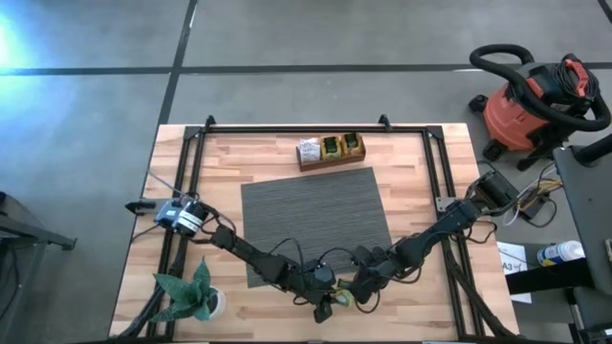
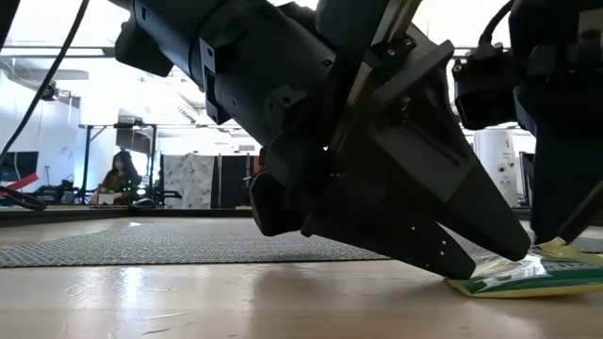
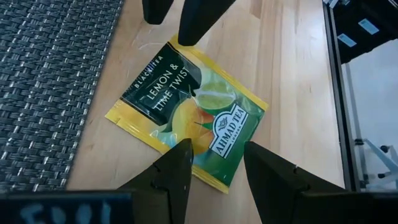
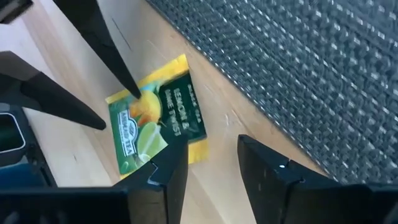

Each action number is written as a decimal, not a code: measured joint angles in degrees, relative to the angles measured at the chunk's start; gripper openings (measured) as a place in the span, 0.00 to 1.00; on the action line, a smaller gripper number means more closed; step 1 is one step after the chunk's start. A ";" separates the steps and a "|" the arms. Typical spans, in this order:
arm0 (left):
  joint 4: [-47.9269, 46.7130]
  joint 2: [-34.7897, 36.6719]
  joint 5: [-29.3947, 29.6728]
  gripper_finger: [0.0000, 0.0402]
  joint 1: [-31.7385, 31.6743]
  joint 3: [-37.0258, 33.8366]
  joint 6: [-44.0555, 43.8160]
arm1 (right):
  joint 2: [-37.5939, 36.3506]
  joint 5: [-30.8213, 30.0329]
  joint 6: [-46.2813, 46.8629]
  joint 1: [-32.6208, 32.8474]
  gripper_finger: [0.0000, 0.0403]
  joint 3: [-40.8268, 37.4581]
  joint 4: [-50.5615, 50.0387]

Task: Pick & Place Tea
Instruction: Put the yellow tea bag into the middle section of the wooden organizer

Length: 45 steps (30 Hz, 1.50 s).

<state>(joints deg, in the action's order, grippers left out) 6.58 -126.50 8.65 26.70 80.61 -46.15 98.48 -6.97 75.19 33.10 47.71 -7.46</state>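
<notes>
One tea packet [image 3: 186, 112], yellow and green and printed "Lemon & Lime Twist", lies flat on the bare wood just near of the grey mat [image 1: 316, 225]. Both grippers stand over it at the table's near edge. My left gripper [image 3: 217, 155] is open, slanting down, with the packet's near corner between its fingers. My right gripper [image 4: 214, 155] is open too and comes from the opposite side; one finger is over the packet's corner, the other over bare wood. More tea stands in a wooden box [image 1: 330, 150] at the far side. My left gripper has one fingertip [image 4: 134, 92] down on the packet's printed face near its edge, slanting in from the table's left. The other fingertip [image 4: 99, 123] stands on the wood beside the packet. The packet lies flat on the table. My right gripper has a fingertip [image 3: 185, 40] at the packet's far edge; whether it touches I cannot tell.
A small potted plant [image 1: 191, 298] stands at the near left corner. Black frame rails [image 1: 296, 129] run along the table's far edge and sides. A red shop vacuum [image 1: 531, 96] stands on the floor beyond the table's right. A person [image 2: 118, 179] sits far back in the room.
</notes>
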 joint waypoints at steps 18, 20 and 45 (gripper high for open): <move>0.25 -0.07 2.92 0.38 -1.49 -0.23 2.64 | 0.00 1.42 3.66 -1.18 0.29 -3.85 11.55; 0.54 -0.11 3.01 0.38 -1.74 -0.25 2.63 | 0.00 1.43 2.77 -1.14 0.27 -3.85 12.13; -0.30 2.61 2.87 0.38 -1.51 -0.48 2.30 | -2.78 3.08 -3.77 -0.03 0.02 -3.79 6.60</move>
<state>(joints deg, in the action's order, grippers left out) 6.28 -123.89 11.52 25.19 80.13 -43.85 95.70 -3.90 71.42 33.07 43.92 -0.86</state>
